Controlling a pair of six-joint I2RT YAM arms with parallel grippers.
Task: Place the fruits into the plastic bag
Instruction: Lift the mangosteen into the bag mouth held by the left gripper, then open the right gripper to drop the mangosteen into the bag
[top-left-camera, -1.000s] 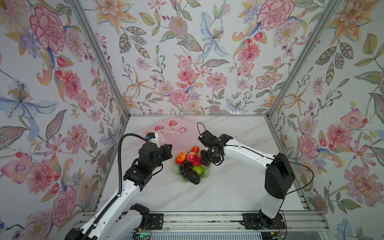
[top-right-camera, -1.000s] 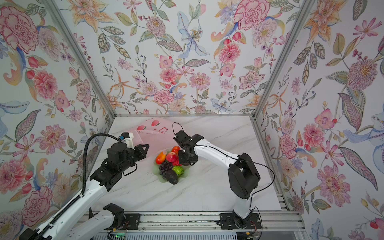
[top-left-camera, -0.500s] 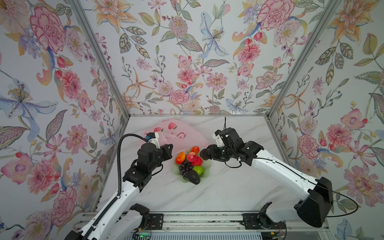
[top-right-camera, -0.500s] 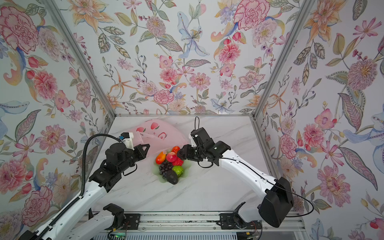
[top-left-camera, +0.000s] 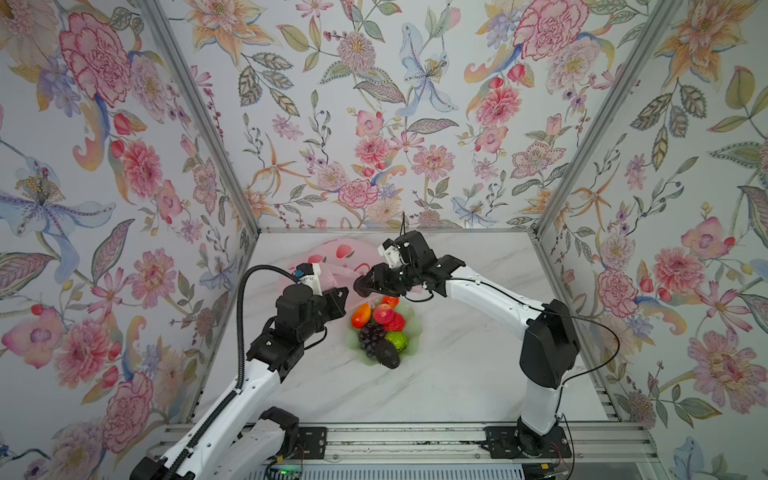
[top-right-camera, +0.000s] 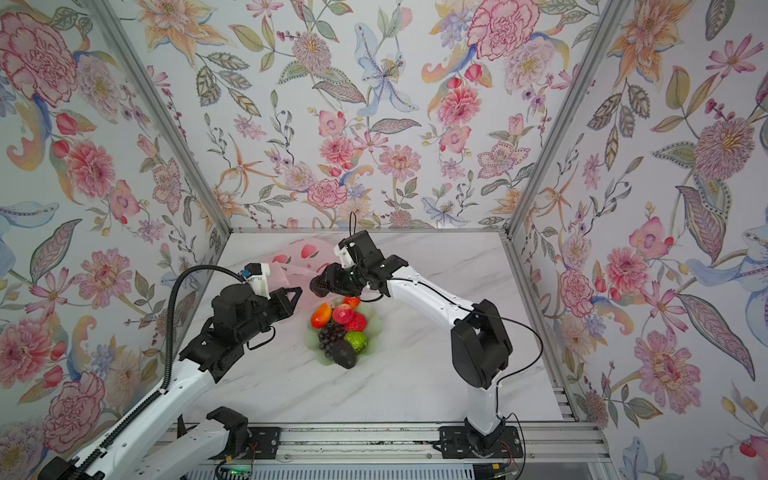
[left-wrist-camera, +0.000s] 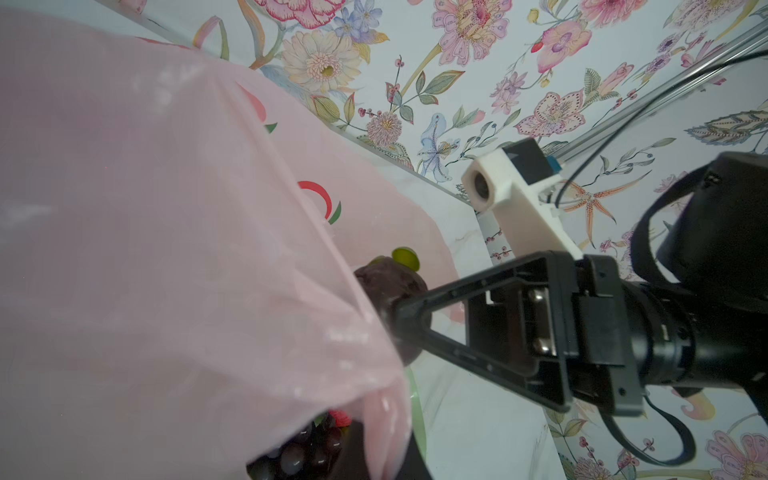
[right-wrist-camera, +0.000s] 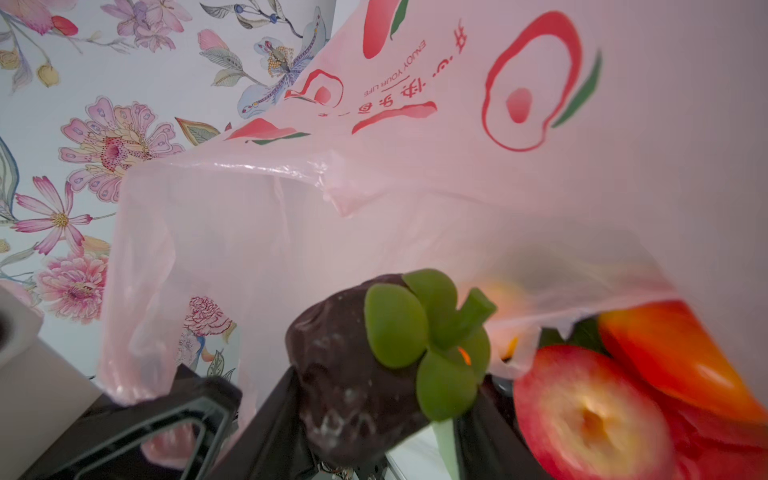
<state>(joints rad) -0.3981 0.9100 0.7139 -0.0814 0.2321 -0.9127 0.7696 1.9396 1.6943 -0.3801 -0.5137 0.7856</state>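
The plastic bag (right-wrist-camera: 415, 199), thin translucent pink, lies at the back of the marble table (top-left-camera: 457, 374), just behind the pale green dish (top-left-camera: 413, 328). It carries red fruit prints with green leaves, the words "ENJOY YOUR LIFE" and a line of red Chinese characters too tilted to read. The left gripper (top-left-camera: 338, 296) is closed, pinching the bag's near edge and lifting the film. The right gripper (top-left-camera: 362, 286) is clamped partway around a dark brown fruit (right-wrist-camera: 353, 374) with a green leafy cap, held at the bag's mouth. Whether it is past the rim cannot be told. The other fruits sit heaped in the dish: an orange-red mango (top-left-camera: 360, 316), a pink-red peach (top-left-camera: 383, 313), a strawberry (top-left-camera: 397, 322), dark grapes (top-left-camera: 370, 336), a bumpy green fruit (top-left-camera: 397, 340) and a dark avocado (top-left-camera: 387, 356) at the near rim. A second orange-red fruit (top-left-camera: 390, 300) is just under the right gripper. Floral wallpaper covers the walls around the table.
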